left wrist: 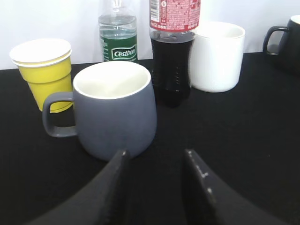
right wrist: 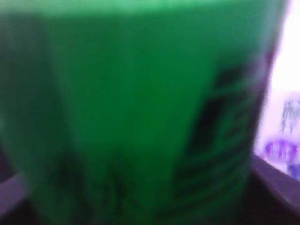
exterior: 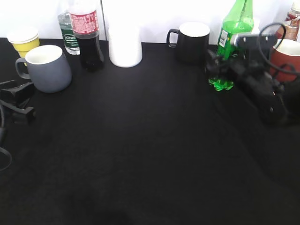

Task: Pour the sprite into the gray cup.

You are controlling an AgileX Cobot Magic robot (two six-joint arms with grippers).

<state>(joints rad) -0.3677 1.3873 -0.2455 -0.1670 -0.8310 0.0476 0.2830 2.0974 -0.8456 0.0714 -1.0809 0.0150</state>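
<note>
The sprite (exterior: 234, 28) is a tall bright-green bottle standing upright at the back right of the black table. My right gripper (exterior: 216, 65) is around its lower body. The bottle fills the right wrist view (right wrist: 140, 112) as a green blur, and the fingers show in the lower corners there. The gray cup (exterior: 47, 68) stands at the back left, handle to the left, and looks empty in the left wrist view (left wrist: 117, 112). My left gripper (left wrist: 154, 157) is open and empty, its tips just in front of the cup; it is raised at the table's left edge (exterior: 18, 101).
Along the back stand a yellow paper cup (exterior: 24, 41), a small green-labelled clear bottle (exterior: 69, 33), a dark cola bottle (exterior: 89, 37), a white cup (exterior: 125, 46) and a black mug (exterior: 191, 41). A reddish-brown mug (exterior: 287, 58) sits behind my right arm.
</note>
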